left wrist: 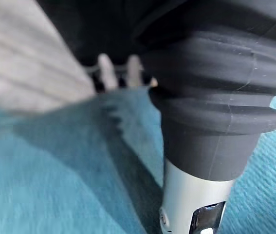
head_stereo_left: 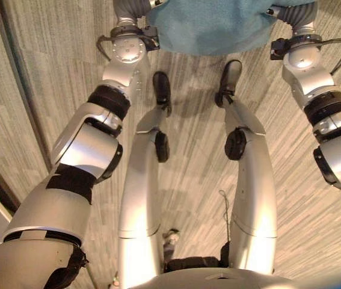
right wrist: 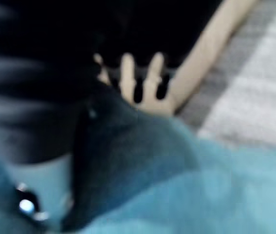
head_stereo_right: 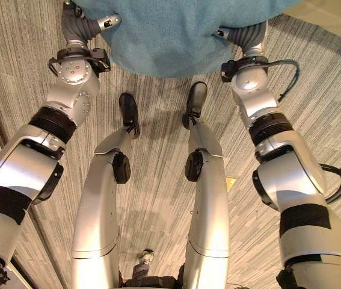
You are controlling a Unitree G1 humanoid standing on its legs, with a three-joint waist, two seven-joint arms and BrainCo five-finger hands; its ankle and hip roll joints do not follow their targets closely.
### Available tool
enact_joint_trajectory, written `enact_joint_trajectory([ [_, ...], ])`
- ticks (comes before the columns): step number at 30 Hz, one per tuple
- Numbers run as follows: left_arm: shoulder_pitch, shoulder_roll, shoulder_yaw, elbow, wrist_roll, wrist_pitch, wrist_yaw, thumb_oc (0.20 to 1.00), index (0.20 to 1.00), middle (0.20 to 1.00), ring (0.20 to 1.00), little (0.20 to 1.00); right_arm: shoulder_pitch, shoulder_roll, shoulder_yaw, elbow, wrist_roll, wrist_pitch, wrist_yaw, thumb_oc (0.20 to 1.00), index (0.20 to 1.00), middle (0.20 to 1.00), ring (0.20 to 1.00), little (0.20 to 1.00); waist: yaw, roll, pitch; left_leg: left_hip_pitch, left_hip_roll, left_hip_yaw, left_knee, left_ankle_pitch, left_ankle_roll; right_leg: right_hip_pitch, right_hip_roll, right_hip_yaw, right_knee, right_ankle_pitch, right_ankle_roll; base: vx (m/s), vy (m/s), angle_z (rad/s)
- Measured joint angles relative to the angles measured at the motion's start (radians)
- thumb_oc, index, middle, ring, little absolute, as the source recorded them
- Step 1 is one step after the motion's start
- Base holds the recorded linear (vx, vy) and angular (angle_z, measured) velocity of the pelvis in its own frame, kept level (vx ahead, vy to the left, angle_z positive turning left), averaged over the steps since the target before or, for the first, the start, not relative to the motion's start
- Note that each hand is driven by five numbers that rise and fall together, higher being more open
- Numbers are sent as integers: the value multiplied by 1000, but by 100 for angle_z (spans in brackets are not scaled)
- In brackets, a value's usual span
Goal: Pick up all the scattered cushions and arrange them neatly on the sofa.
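Grasping: both hands are at the blue cushion (head_stereo_right: 176, 36) | fingers mostly hidden, cannot tell grip | make sure of the grip.

1. An indoor room, kind uncertain: grey striped carpet (head_stereo_right: 158, 198) covers the floor beneath both hands.
2. A teal cushion (head_stereo_right: 176, 30) between the hands suggests a lounge.
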Motion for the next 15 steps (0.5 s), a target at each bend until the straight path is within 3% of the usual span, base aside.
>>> enact_joint_trajectory([
  [3,1,-10,44,-25,-50,-14,12,1000,1000,1000,1000,1000,-1,54,-16,-1,33,-3,-6,1000,1000,1000,1000,1000,5,1,-1,0,3,0,-15,8,-1,0,5,0,-17,6,5,-4,-1,-1],
  [4,1,-7,45,-26,-57,-16,12,200,200,200,200,200,-1,55,-16,-1,34,-4,-6,200,200,200,200,200,5,2,-1,0,3,0,-16,9,1,0,6,0,-17,6,5,0,0,0],
  [12,46,35,36,-131,-83,-16,3,200,200,200,200,200,13,53,-38,-42,76,-8,17,200,200,200,200,200,11,4,-2,49,-1,0,-81,37,-8,42,6,-9,-61,31,-19,-14,-8,2],
  [15,65,38,36,-146,-87,-17,1,200,200,200,200,200,25,52,-33,-42,75,18,50,200,200,200,200,200,16,5,-3,103,-4,-10,-145,67,-16,98,7,-23,-116,43,-13,-42,-28,5],
])
